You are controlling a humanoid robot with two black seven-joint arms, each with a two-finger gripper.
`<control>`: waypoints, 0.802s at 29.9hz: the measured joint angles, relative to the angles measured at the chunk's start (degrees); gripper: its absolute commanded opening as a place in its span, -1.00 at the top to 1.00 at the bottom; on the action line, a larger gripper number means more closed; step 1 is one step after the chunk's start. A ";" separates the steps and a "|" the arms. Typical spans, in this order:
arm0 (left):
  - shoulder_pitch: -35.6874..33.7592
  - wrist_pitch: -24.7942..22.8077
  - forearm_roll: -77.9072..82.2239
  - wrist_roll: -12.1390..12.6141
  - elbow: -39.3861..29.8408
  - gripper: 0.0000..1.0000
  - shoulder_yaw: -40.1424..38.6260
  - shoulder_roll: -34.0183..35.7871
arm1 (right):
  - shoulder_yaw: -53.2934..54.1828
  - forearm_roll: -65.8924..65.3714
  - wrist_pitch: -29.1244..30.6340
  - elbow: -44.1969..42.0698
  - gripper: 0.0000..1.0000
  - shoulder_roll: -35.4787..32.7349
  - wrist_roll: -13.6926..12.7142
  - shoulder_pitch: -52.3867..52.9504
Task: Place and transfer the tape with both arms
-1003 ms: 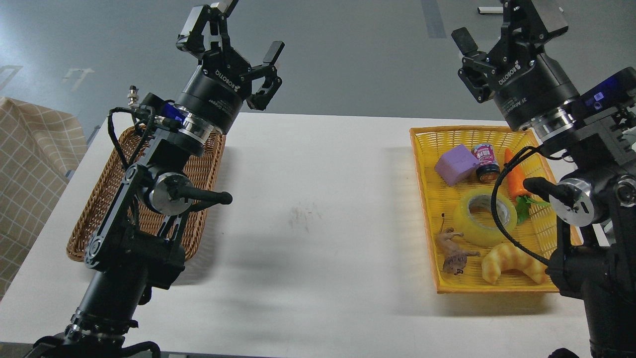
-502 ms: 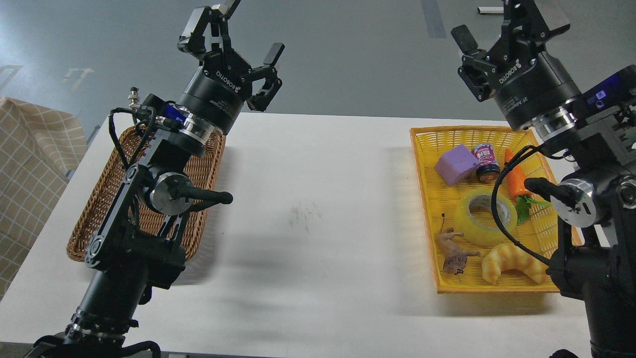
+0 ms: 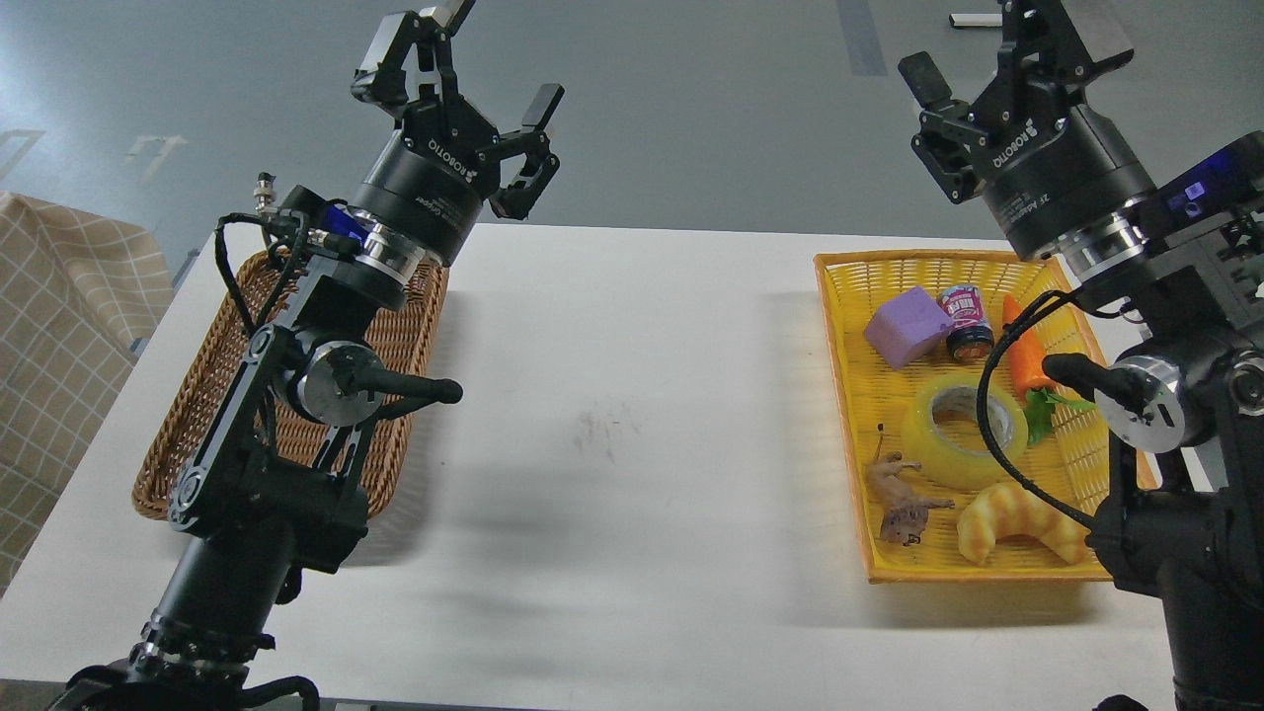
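Observation:
The tape, a translucent yellowish roll with a grey-white core, lies flat in the yellow basket at the table's right side. A black cable of my right arm crosses in front of it. My left gripper is open and empty, raised high above the back of the brown wicker basket. My right gripper is open and empty, raised above the back of the yellow basket, well above the tape. Its upper finger runs off the top edge of the view.
The yellow basket also holds a purple block, a small jar, a toy carrot, a brown toy animal and a yellow croissant toy. A checkered cloth lies left of the white table.
None; both arms hold their raised poses and the tape has not moved.

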 measured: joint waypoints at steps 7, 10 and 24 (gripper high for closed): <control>-0.10 0.09 0.07 -0.36 -0.32 -0.96 -0.02 0.00 | 0.00 0.00 0.00 -0.05 -1.00 0.00 -0.03 -0.13; -0.20 0.06 0.08 -0.40 -0.35 -0.96 -0.02 0.00 | 0.00 0.00 -0.01 -0.05 -1.00 0.00 -0.03 -0.13; -0.23 -0.19 0.08 -0.83 -0.26 -0.96 -0.01 0.52 | -0.07 0.00 0.02 -0.03 -1.00 0.00 -0.09 -0.06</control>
